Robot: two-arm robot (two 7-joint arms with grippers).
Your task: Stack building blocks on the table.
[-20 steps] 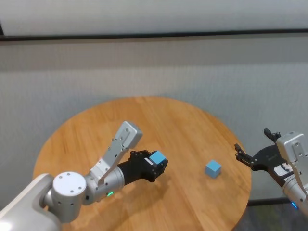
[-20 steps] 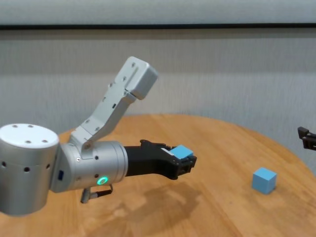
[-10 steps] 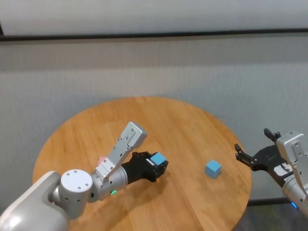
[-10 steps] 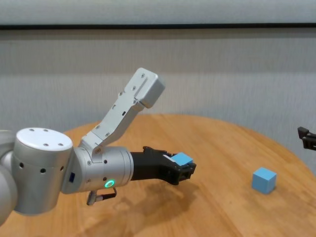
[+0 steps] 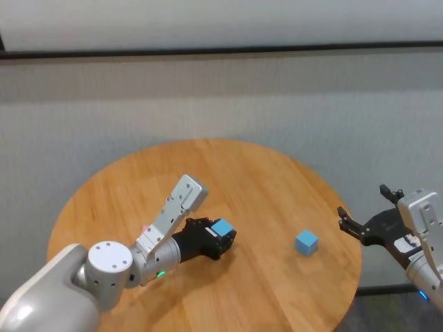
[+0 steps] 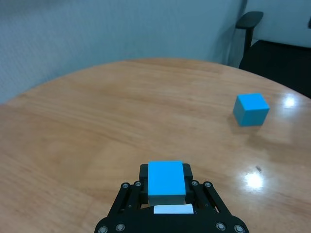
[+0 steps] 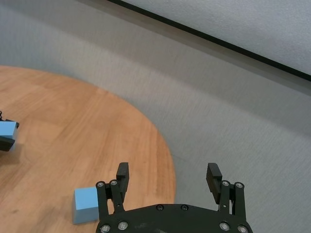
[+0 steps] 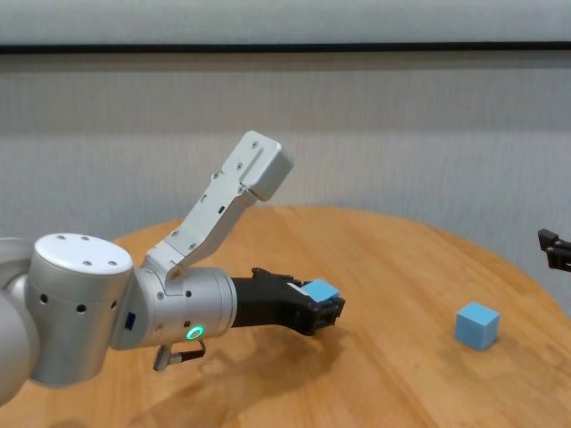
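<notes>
A light blue building block (image 5: 221, 227) is held clamped in the shut fingers of the left gripper (image 5: 220, 237), raised above the middle of the round wooden table (image 5: 263, 180). A second light blue block (image 5: 306, 243) is seen resting on the table toward three o'clock, well apart from the first. A sliver of a pink block (image 5: 145, 229) is glimpsed at nine o'clock behind the left arm. The right gripper (image 5: 360, 225) is parked beyond the table's three o'clock edge, its fingers spread wide and empty.

Bright even light, glare spots on the table (image 6: 252, 179).
</notes>
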